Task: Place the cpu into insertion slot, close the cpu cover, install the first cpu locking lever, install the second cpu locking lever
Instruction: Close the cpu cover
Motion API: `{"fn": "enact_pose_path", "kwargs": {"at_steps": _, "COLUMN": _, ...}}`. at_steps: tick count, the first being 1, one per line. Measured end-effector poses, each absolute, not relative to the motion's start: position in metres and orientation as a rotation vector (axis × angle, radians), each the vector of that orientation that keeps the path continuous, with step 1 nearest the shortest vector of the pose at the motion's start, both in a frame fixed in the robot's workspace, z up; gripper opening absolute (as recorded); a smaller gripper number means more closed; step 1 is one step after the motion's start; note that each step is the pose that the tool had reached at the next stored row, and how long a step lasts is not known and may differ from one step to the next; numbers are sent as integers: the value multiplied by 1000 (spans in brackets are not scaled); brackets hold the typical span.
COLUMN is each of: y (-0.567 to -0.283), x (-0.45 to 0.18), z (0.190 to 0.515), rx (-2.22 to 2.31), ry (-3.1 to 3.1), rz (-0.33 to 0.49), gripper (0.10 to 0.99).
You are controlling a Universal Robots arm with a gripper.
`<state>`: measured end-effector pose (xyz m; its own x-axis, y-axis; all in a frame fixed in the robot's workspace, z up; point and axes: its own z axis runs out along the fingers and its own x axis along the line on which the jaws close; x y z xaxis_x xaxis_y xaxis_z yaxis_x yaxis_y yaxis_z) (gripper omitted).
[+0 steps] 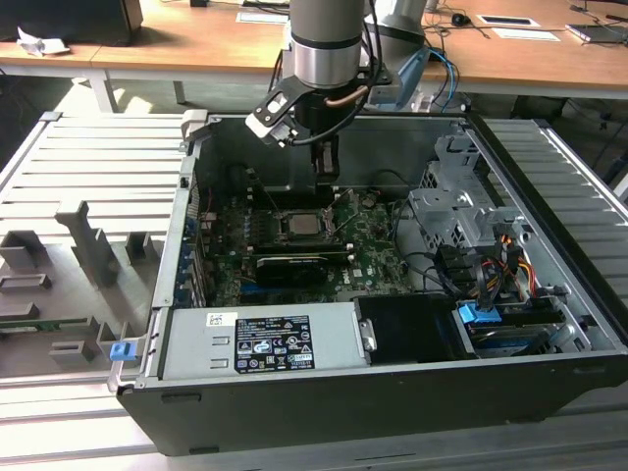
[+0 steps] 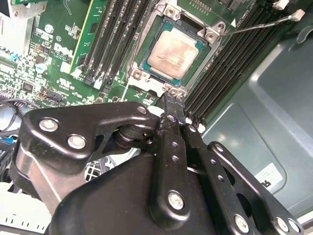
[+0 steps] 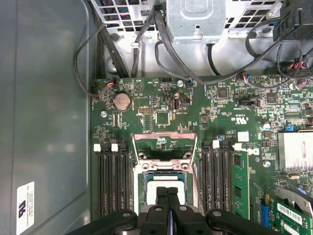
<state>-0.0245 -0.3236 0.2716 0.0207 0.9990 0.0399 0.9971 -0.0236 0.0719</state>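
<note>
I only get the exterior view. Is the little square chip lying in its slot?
Observer: Yes. In the second wrist view the cpu lies flat in the insertion slot, its green edge showing all round.
Operator: Is the lid down on it?
Observer: No. In the first wrist view the cpu cover is tipped up, off the cpu.
Operator: Is the end effector holding something?
Observer: No. In the first wrist view the end effector is shut, with nothing between its fingers.

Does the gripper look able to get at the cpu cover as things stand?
Probably yes: the gripper, fingers shut, hovers over the seated cpu, and the cpu cover appears to stand open just beyond it, with nothing between them.
</note>
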Motion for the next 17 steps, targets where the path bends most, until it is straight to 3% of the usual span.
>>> {"fn": "enact_pose_path", "kwargs": {"at_steps": 17, "y": -323, "x": -4, "z": 272, "rx": 2227, "ry": 2179, "rz": 123, "gripper": 106}}
